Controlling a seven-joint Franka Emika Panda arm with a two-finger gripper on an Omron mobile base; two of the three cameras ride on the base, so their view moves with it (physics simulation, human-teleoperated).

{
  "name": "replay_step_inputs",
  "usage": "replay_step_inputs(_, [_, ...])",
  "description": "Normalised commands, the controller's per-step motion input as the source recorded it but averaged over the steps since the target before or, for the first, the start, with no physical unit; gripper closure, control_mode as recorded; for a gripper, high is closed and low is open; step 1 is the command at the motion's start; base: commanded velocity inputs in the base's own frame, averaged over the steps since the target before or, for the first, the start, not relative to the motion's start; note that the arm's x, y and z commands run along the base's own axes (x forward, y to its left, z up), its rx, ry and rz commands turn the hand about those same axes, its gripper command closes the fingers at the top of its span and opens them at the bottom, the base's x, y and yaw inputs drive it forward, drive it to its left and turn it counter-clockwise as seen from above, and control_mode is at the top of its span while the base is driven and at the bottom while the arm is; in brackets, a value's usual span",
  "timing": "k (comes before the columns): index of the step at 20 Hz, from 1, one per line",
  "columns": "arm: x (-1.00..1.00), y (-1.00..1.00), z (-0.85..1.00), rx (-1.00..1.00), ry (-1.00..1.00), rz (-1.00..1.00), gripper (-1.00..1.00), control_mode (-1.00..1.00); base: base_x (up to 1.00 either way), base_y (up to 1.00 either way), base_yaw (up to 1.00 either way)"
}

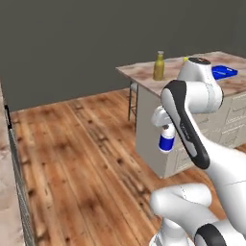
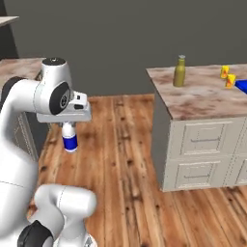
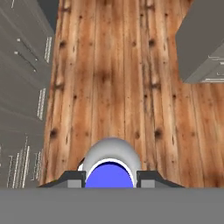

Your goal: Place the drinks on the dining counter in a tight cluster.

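Above the wooden floor [image 3: 109, 65], the gripper [image 3: 110, 178] has its 2 fingers closed on the small blue-and-white bottle [image 1: 166, 139], held well short of the dining counter [image 2: 202, 101], where the amber-yellow bottle [image 2: 180, 71] stands.

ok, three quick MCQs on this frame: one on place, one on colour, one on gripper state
1. Where is the amber bottle?
A. on the wood floor
B. standing near the corner of the dining counter
C. in the gripper

2. What colours is the small bottle that hangs over the floor?
A. blue and white
B. green and black
C. all red

3. What is the gripper doing?
A. open, nothing in it
B. shut on the amber bottle
C. shut on the small bottle, held above the floor

Answers: 1 B, both base views show it upright on the marbled top; 2 A, blue band on a white body; 3 C, the fingers flank the bottle in the hand view.
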Motion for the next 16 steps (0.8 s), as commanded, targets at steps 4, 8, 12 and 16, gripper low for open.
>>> replay_step_inputs(4, [0.00,0.00,0.00,0.00,0.00,0.00,1.00,1.00,1.00,0.50,-0.44])
replay_step_inputs(8, [0.00,0.00,0.00,0.00,0.00,0.00,1.00,1.00,1.00,0.32,-0.45])
replay_step_inputs(12, [0.00,0.00,0.00,0.00,0.00,0.00,1.00,1.00,0.97,0.18,-0.59])
replay_step_inputs(16, [0.00,0.00,0.00,0.00,0.00,0.00,1.00,1.00,0.87,0.32,-0.66])
